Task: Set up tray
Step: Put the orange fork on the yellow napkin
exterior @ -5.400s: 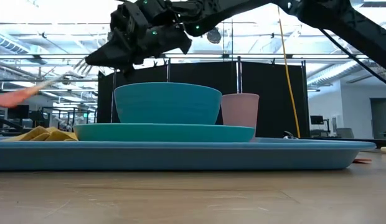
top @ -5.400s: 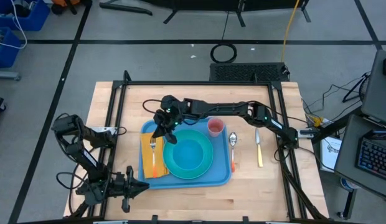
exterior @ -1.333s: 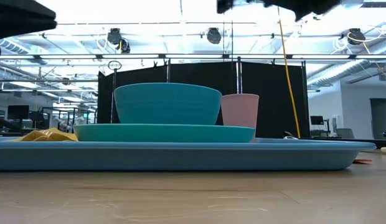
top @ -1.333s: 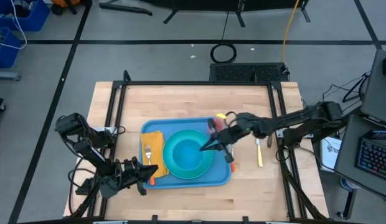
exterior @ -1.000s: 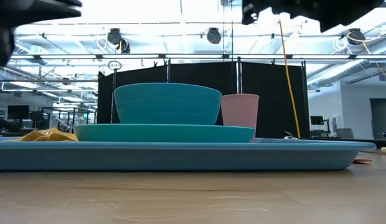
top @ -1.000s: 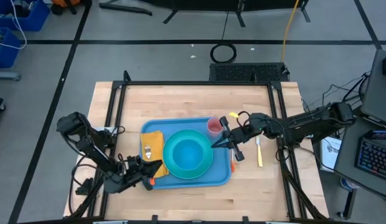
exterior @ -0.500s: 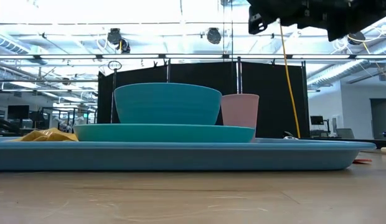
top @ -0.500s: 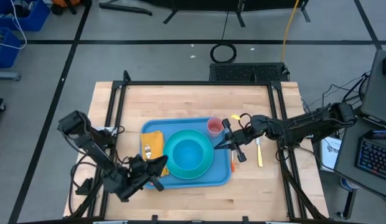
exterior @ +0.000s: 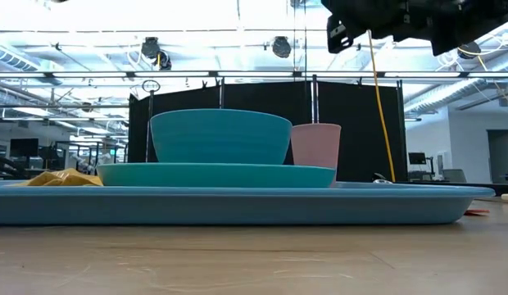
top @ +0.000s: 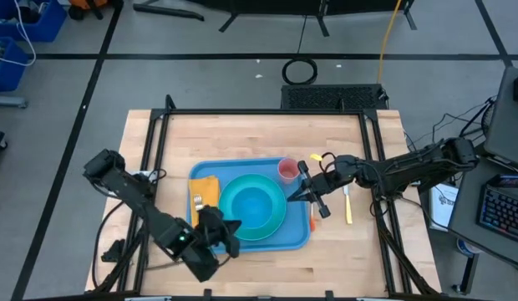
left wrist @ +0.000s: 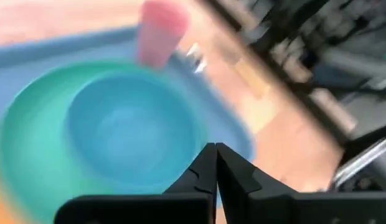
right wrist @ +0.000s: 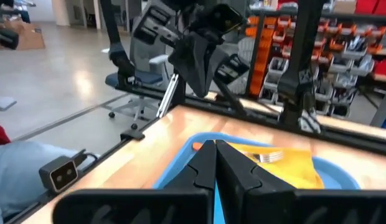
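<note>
The light-blue tray [top: 242, 242] lies in the middle of the table. On it stand a teal plate [top: 274, 226] bearing a teal bowl [top: 252, 205], and a pink cup [top: 288, 170] at the far right corner. A yellow napkin [top: 210, 194] with a fork [top: 198, 203] lies at the tray's left end. My left gripper [top: 235, 226] hovers shut over the tray's near part, above the bowl [left wrist: 124, 130]. My right gripper [top: 290, 197] is shut and level over the tray's right part, pointing left across the tray toward the napkin [right wrist: 286, 163]. Neither holds anything.
A knife [top: 348, 207] lies on the wood right of the tray. An orange-handled piece of cutlery [top: 312, 223] lies by the tray's right rim, partly under my right arm. A black frame [top: 267, 113] borders the table. Bare wood stretches beyond the tray's far side.
My left gripper has swung from the tray's near left corner toward the table's right, coming over the tray's near part beside the plate. My right gripper has risen and moved from over the napkin to the tray's right part. The fork, up in the air before, now lies on the napkin. Nothing else on the tray has moved.
</note>
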Controlling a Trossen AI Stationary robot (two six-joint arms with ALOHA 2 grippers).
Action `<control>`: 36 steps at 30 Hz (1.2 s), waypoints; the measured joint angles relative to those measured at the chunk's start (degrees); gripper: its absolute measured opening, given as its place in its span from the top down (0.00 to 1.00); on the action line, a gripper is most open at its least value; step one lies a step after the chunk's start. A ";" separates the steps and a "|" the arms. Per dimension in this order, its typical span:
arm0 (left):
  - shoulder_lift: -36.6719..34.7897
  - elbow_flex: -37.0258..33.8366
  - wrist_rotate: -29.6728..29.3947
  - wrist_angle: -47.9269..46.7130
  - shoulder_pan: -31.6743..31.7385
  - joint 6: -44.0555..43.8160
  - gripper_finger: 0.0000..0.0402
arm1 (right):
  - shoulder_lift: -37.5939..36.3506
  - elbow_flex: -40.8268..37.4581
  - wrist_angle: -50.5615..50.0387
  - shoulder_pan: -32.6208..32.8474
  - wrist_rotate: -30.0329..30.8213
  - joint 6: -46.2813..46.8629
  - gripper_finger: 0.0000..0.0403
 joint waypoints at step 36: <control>-0.45 -17.97 34.69 -18.71 1.17 -37.52 0.68 | 0.00 0.04 -3.24 8.66 0.10 -3.33 1.00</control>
